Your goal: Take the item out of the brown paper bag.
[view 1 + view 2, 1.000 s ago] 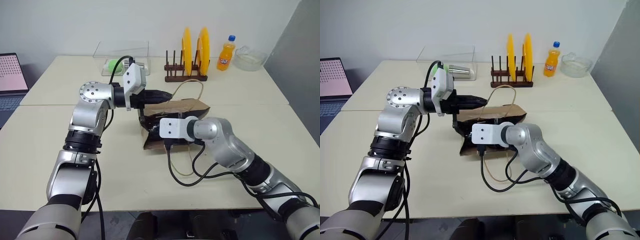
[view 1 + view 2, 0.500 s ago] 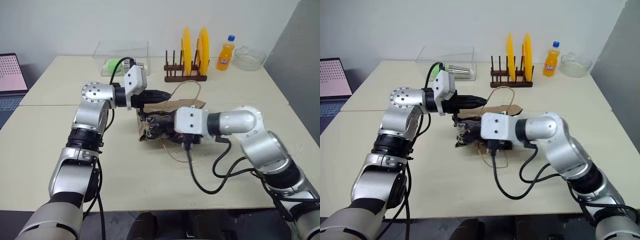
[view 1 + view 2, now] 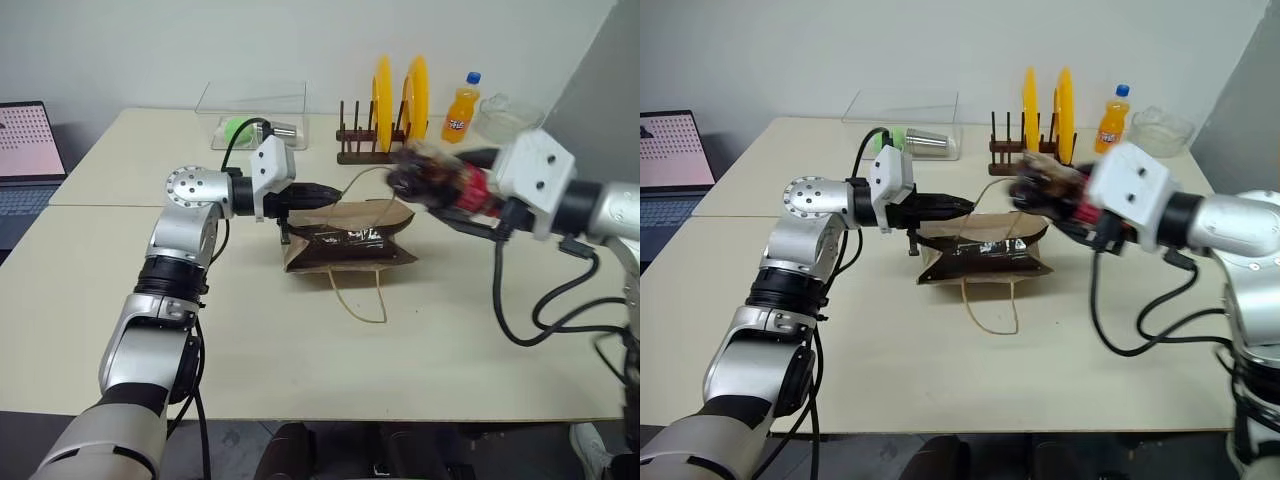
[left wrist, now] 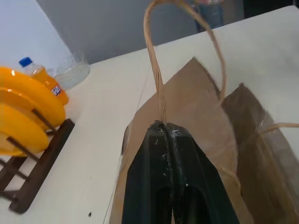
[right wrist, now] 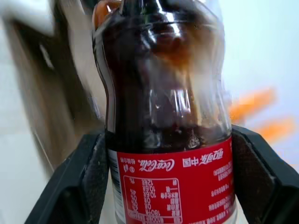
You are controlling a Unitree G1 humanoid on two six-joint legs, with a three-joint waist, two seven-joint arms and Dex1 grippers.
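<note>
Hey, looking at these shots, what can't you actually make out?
- Cola bottle in the right pincer: cap cut off by the right wrist view's edge; motion-blurred in the eye views.
- Brown paper bag interior: hidden by its own walls.
- Where the left pincer pinches the bag: hidden by its shut fingers.
- Clear bin contents: too small.

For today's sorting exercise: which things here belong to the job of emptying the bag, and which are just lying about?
Part of the job:
- cola bottle, gripped by the right tool
- brown paper bag, handle pinched by the left tool

Lying about:
- orange soda bottle
- plate rack
- clear box
- laptop
</note>
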